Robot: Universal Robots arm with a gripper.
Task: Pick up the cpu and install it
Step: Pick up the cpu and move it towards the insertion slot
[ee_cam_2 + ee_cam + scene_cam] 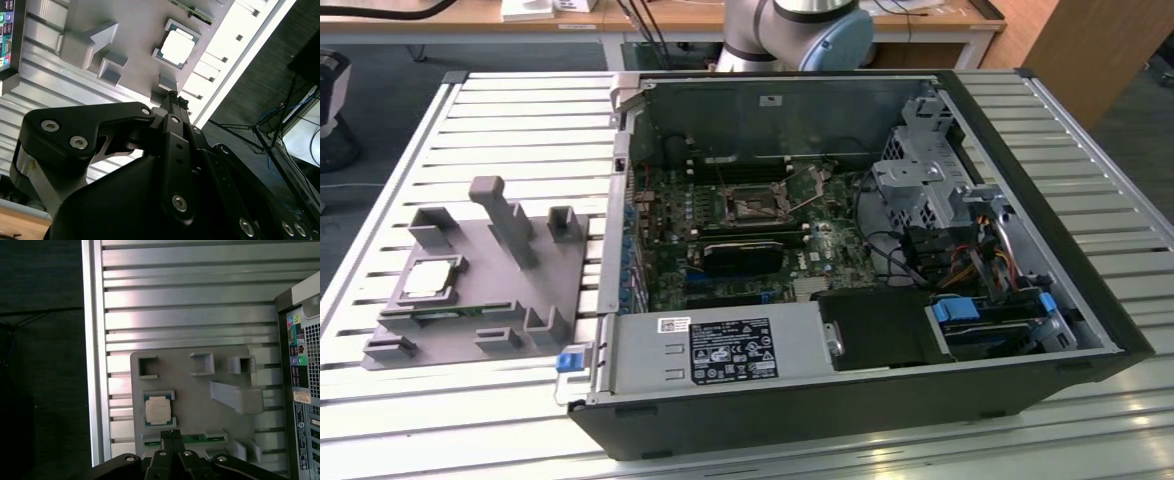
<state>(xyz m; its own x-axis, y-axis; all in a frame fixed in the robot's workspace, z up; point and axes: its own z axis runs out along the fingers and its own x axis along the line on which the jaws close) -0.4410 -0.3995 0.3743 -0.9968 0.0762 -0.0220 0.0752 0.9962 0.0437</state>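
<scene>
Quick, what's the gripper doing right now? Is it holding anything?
Gripper: closed, holding nothing. The cpu chip lies in the grey tray, apart from it.

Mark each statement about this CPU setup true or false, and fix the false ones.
1. The small square silver-topped chip lies on the grey plastic pegged tray. True.
2. The jaws grip the chip. False: they are shut and empty, apart from the chip.
3. The open black computer case rests on the slatted metal table. True.
4. The tray sits at the exterior view's right of the case. False: at its left.
5. The chip is inside the case. False: it is outside.
</scene>
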